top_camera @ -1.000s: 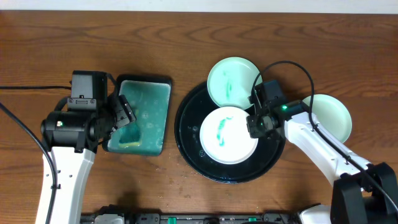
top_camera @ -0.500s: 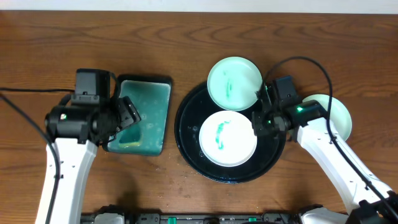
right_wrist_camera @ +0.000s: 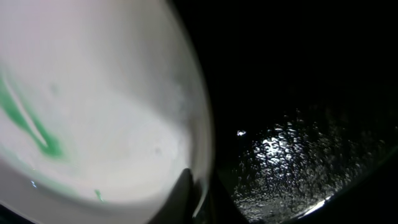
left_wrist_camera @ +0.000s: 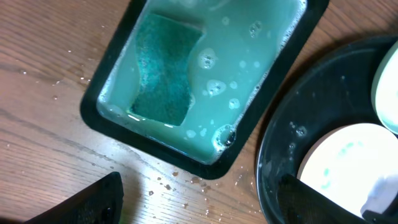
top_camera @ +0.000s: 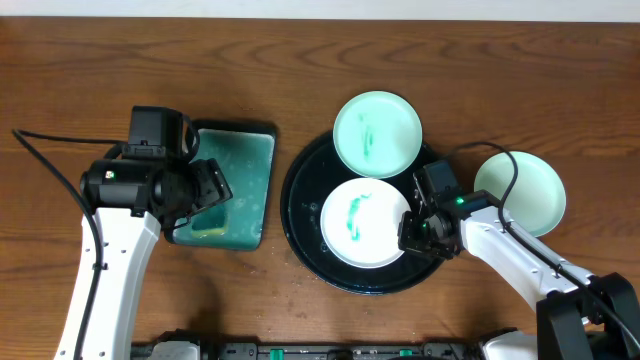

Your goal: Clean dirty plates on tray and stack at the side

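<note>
Right tool [top_camera: 412, 228] at centre plate [top_camera: 360, 225] rim

The right tool is meeting the right edge of the green-smeared centre plate on the tray [top_camera: 300, 215]; whether it is pinching cannot be told. A second plate [top_camera: 377, 133] is overlapping the tray's far rim, and a third plate [top_camera: 525, 190] is lying on the tabletop [top_camera: 100, 60]. The left tool [left_wrist_camera: 205, 202] is hanging spread and empty by the dish [left_wrist_camera: 99, 106]

You have a brown wooden table [top_camera: 300, 50] carrying three things directly: the large round black tray [top_camera: 300, 195] near the middle, a rectangular black-rimmed dish [top_camera: 236, 128] of teal liquid just left of it, and one pale green plate [top_camera: 530, 190] on bare wood right of the tray. Pale specks [left_wrist_camera: 161, 183] dot the wood beside the dish.
</note>
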Robot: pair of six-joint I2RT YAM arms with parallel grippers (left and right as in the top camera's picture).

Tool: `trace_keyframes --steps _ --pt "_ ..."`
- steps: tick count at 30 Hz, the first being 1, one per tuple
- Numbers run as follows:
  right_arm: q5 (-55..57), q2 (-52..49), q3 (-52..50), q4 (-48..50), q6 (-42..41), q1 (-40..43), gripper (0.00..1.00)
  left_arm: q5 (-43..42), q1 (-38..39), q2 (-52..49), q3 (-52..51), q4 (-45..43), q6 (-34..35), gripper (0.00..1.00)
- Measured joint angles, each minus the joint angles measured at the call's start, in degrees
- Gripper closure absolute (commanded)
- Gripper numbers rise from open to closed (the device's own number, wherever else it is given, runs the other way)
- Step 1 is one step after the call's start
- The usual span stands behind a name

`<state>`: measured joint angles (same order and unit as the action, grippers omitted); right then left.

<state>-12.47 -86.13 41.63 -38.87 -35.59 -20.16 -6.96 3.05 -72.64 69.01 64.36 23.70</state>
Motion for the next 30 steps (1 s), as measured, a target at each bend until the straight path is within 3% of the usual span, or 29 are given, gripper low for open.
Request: trace_keyframes --steps 3,8,11,15,19,23,30 --pt "1.2 0.0 0.09 0.96 1.38 0.2 0.99 -0.61 0.0 0.0 0.0 0.24 -0.26 0.2" --pt "2.58 0.0 2.16 1.27 11.98 1.09 0.98 -0.87 0.0 0.0 0.0 1.25 -0.68 0.2" --pt "3.45 0.0 5.16 1.46 17.29 1.09 0.71 -0.85 0.0 0.0 0.0 1.25 -0.9 0.2" --pt "4.7 0.0 8.57 1.55 21.94 1.11 0.61 -0.76 0.0 -0.02 0.0 1.22 -1.07 0.2" --pt "5.29 0.0 12.44 -0.92 24.04 1.14 0.59 1.88 0.0 -0.48 -0.13 1.14 -1.07 0.21" --pt "5.46 0.0 15.82 -4.09 24.61 1.14 0.59 4.74 0.0 -2.54 -2.56 -1.16 -0.63 0.36" --pt "4.96 0.0 16.79 -9.44 24.17 1.14 0.62 6.56 0.0 -11.52 -13.22 -15.34 -0.9 0.5"
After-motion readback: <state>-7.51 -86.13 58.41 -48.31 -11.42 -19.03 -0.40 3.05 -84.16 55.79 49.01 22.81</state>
